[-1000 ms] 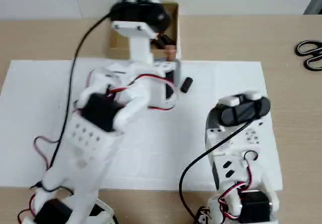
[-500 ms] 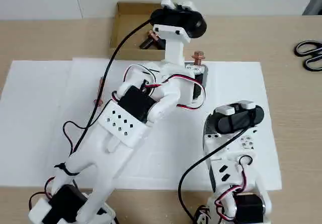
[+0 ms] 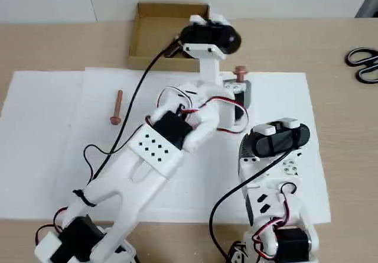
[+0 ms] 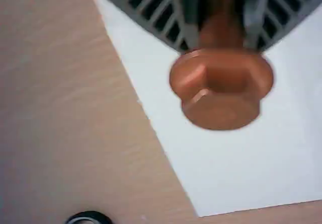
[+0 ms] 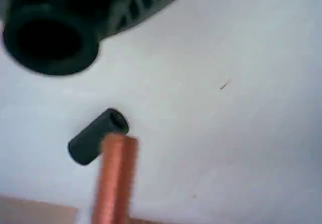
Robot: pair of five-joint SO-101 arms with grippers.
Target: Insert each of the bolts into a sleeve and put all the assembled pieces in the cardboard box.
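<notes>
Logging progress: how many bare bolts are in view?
2: one bolt in the left gripper, another bolt on the white sheet. The left arm hides part of the cardboard box.

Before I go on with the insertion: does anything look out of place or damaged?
Nothing damaged or spilled. Scissors lie on the table beside the white sheet, no part of this job; one bolt lies alone on that sheet.

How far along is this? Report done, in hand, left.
Done: a dark piece lies in the box, likely assembled. In hand: the left gripper holds a bolt, the right gripper a sleeve, not yet joined. Left: a loose bolt and a loose sleeve on the sheet, then boxing everything.
</notes>
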